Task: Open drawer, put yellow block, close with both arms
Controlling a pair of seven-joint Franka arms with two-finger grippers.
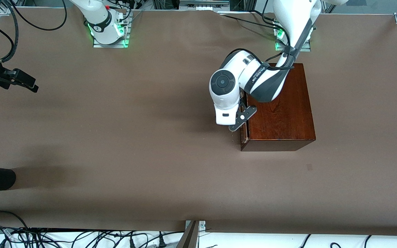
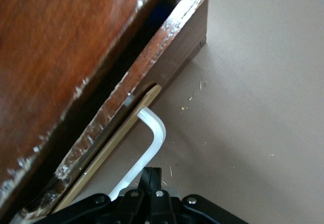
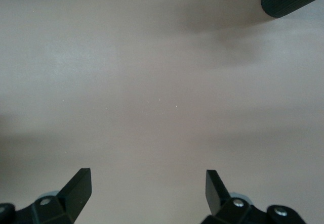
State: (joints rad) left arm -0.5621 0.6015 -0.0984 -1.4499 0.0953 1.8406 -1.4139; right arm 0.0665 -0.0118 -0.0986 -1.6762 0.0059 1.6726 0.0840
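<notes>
Your left tool (image 1: pixel 234 128) is closed beside the white handle (image 2: pixel 147 150) of the drawer (image 1: pixel 243 129), barely out of the mahogany box (image 1: pixel 281 106). Your right tool (image 1: pixel 21 82) waits spread wide and empty over the surface (image 1: pixel 133 144) at the right arm's end.

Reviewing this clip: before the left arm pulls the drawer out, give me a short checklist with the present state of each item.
1. Left gripper at the white bar handle: ok, its fingers are shut beside the bar.
2. Drawer started: ok, its front stands slightly off the dark wooden box, a narrow gap showing.
3. Table in front of the drawer free for the pull: ok, bare brown surface there.
4. Right gripper out of the way: ok, open and waiting over bare table at the right arm's end.
5. Yellow block located: not ok, it shows in no view.
</notes>
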